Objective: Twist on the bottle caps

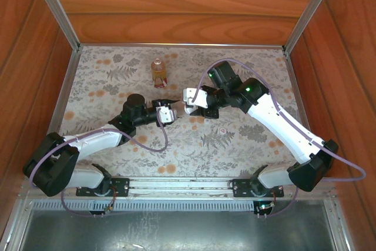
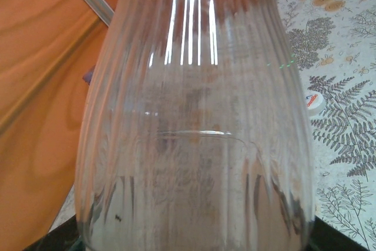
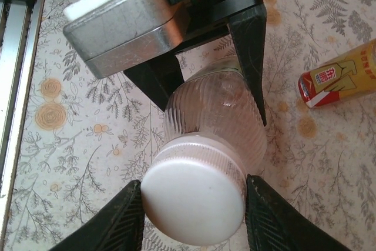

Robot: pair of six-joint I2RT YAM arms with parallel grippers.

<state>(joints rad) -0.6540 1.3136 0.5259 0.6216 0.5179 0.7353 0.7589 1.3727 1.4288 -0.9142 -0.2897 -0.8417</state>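
Roughly one bottle in: left jaws clamp the clear ribbed plastic bottle [image 2: 194,116], which looks empty. A wide white plastic cap [image 3: 194,201] sits on its neck; right jaws flank it, can't tell if gripping. Amber bottle with red-yellow label [image 1: 158,72] stands at the far desk [image 1: 235,145] edge, capping unclear. Small white cap [image 2: 315,103] lies loose.

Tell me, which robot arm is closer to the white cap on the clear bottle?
Right. The right gripper has its jaws against the white cap. The left gripper holds the clear bottle lower down, around its body.
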